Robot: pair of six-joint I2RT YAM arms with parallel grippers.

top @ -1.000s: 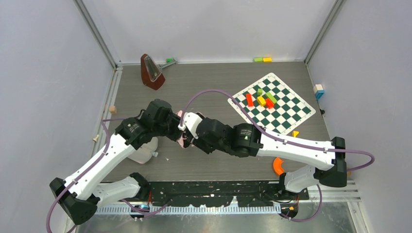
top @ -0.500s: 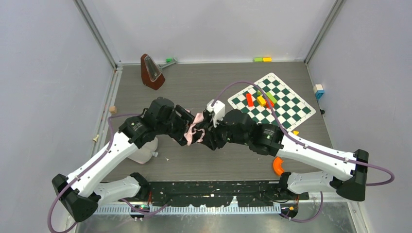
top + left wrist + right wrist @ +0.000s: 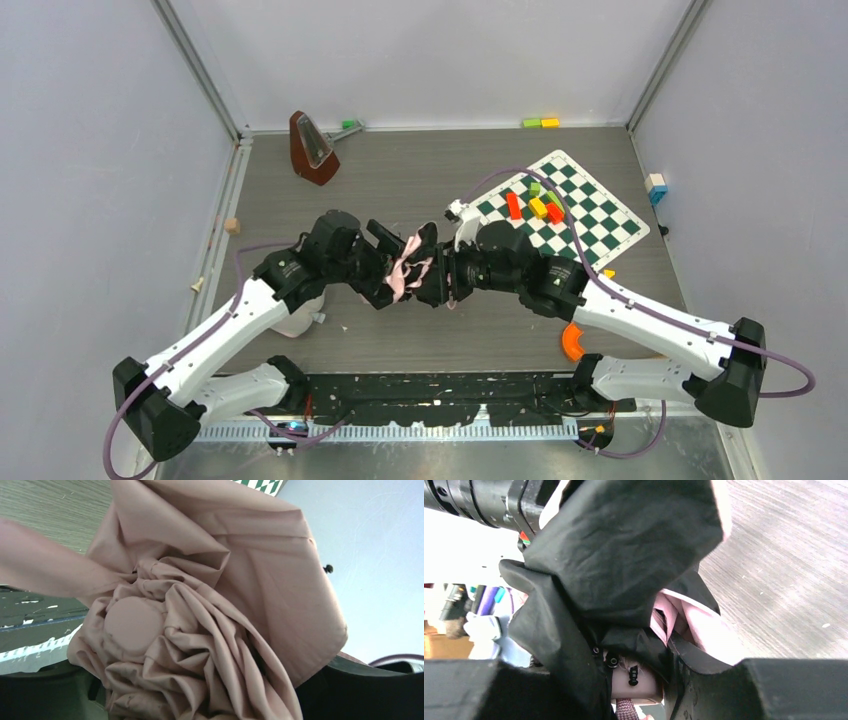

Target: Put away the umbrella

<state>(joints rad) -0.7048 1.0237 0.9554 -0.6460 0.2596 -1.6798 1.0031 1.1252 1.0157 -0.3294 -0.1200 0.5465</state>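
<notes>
The umbrella hangs folded above the mid-table, between my two grippers. My left gripper faces its tip end. In the left wrist view, bunched pale pink fabric and a round cap fill the frame. The left gripper is open, its dark fingers wide apart on either side of the fabric. My right gripper is shut on the umbrella's handle end. The right wrist view shows black canopy, the pink handle and its woven strap between the right gripper's fingers.
A brown metronome stands at the back left. A green chessboard mat with several coloured blocks lies at the right. An orange piece sits near the front edge. A white object lies under my left arm.
My left gripper's jaws have spread apart around the umbrella's tip end. The right wrist has drawn back to the right and turned, still holding the umbrella, which now shows more pink fabric.
</notes>
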